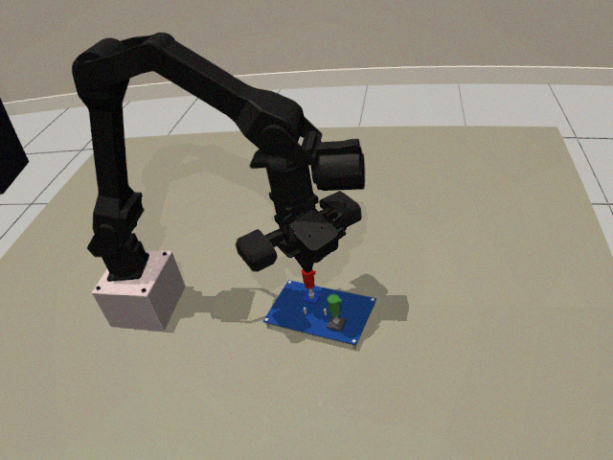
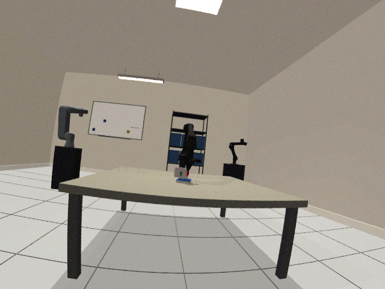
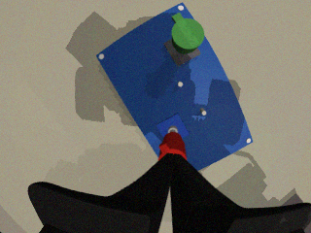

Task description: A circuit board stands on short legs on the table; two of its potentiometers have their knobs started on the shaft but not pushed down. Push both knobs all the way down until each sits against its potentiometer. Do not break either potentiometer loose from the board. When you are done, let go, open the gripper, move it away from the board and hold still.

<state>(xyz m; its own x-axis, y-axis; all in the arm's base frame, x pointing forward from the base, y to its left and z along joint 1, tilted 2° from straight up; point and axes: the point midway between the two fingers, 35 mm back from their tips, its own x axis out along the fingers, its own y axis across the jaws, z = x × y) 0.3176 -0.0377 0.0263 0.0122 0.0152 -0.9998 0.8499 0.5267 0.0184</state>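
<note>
Your closed black gripper [image 1: 307,267] sits tip-down on the red knob.

Farther from you, the green cylindrical knob [image 1: 333,304] stands raised on the blue rectangular circuit board [image 1: 286,310]; nearer you the small red knob [image 1: 307,280] sits on its shaft, fingers pressed together, gripping nothing.

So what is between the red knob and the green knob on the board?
Two small pale pins on the blue board, seen in the wrist view.

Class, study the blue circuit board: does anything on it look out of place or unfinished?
Yes. Both the red knob and the green knob stand raised above their potentiometers, bare shaft showing beneath. The shut gripper sits atop the red one.
</note>
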